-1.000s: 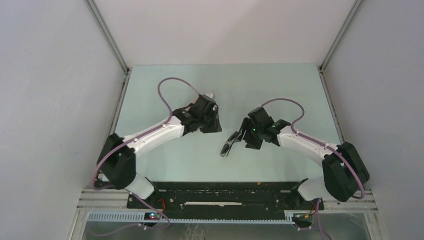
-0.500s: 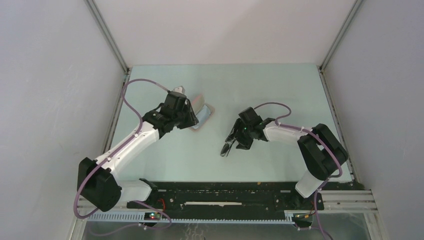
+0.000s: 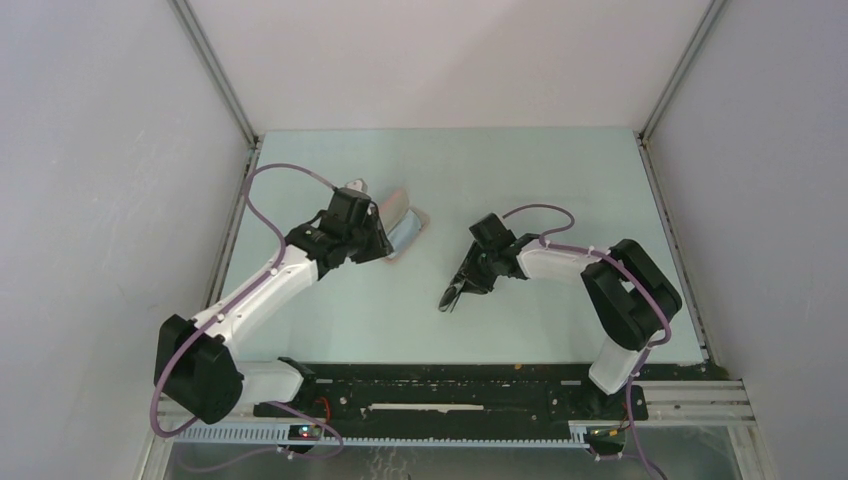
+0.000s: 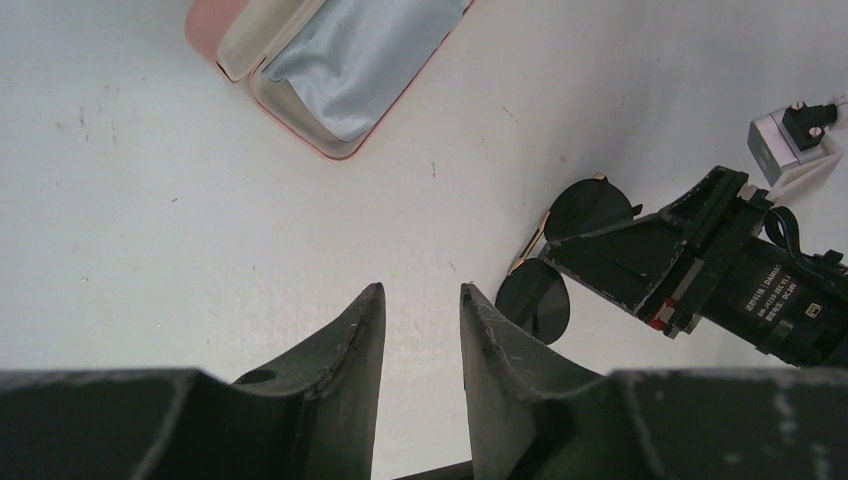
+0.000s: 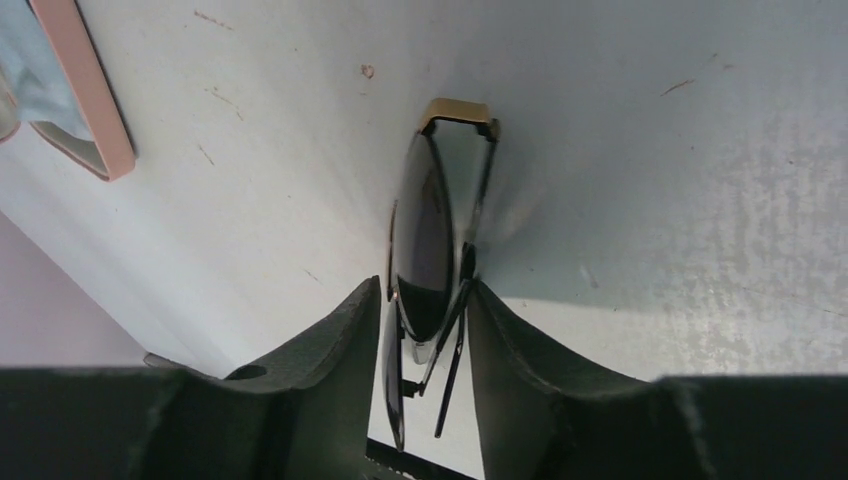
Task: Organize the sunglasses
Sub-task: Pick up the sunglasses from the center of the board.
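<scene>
The sunglasses (image 3: 453,292), a small black pair with round dark lenses and a gold bridge, stand on edge mid-table. My right gripper (image 3: 466,281) is down over them. In the right wrist view the lenses and folded arms of the sunglasses (image 5: 425,230) sit between the fingers, and the right gripper (image 5: 422,290) is closing on them. In the left wrist view the sunglasses (image 4: 590,207) show beside the right gripper's black body. My left gripper (image 3: 378,248) hovers to the left by the case. The left gripper (image 4: 420,290) is open with only bare table between its fingers.
The salmon-pink case (image 3: 408,226) lies open at the left of the middle, with a grey-blue cloth (image 4: 360,60) inside the case (image 4: 330,152). Its pink rim (image 5: 85,100) shows at the right wrist view's top left. Grey walls enclose the table (image 3: 560,170) on three sides.
The left arm has pulled back leftward, uncovering the open case. The right gripper has pushed forward onto the sunglasses and its jaws have narrowed around them.
</scene>
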Controlling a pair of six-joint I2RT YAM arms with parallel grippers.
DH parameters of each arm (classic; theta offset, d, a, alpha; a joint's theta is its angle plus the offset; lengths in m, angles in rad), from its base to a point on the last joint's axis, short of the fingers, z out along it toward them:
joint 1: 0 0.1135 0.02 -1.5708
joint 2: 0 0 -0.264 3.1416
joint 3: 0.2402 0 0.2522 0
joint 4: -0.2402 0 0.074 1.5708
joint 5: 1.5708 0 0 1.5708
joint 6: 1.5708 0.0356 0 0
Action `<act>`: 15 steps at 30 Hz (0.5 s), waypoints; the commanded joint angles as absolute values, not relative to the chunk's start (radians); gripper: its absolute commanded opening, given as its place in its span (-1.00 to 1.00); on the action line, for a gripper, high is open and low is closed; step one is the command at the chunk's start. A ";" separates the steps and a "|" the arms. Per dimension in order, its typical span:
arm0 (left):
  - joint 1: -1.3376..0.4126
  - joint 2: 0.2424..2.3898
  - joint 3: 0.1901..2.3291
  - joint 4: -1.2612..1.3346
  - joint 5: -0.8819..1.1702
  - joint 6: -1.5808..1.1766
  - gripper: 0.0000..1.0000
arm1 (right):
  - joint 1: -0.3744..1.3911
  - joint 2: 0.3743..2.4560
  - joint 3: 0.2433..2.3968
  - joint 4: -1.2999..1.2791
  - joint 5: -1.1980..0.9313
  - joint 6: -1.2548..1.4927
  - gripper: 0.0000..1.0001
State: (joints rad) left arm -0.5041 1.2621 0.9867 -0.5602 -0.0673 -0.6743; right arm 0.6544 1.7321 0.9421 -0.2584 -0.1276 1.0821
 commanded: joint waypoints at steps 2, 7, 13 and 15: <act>-0.491 1.244 0.957 -0.520 -0.056 -0.656 -0.23 | 0.661 1.747 0.971 -0.250 -0.097 1.080 -0.22; -0.484 1.261 0.981 -0.531 -0.043 -0.644 -0.23 | 0.661 1.737 0.971 -0.223 -0.118 1.037 -0.41; -0.433 1.300 1.030 -0.545 -0.008 -0.610 -0.22 | 0.658 1.690 0.971 -0.234 -0.124 0.954 -0.49; -0.399 1.331 1.056 -0.556 0.025 -0.599 -0.23 | 0.656 1.672 0.971 -0.222 -0.138 0.922 -0.51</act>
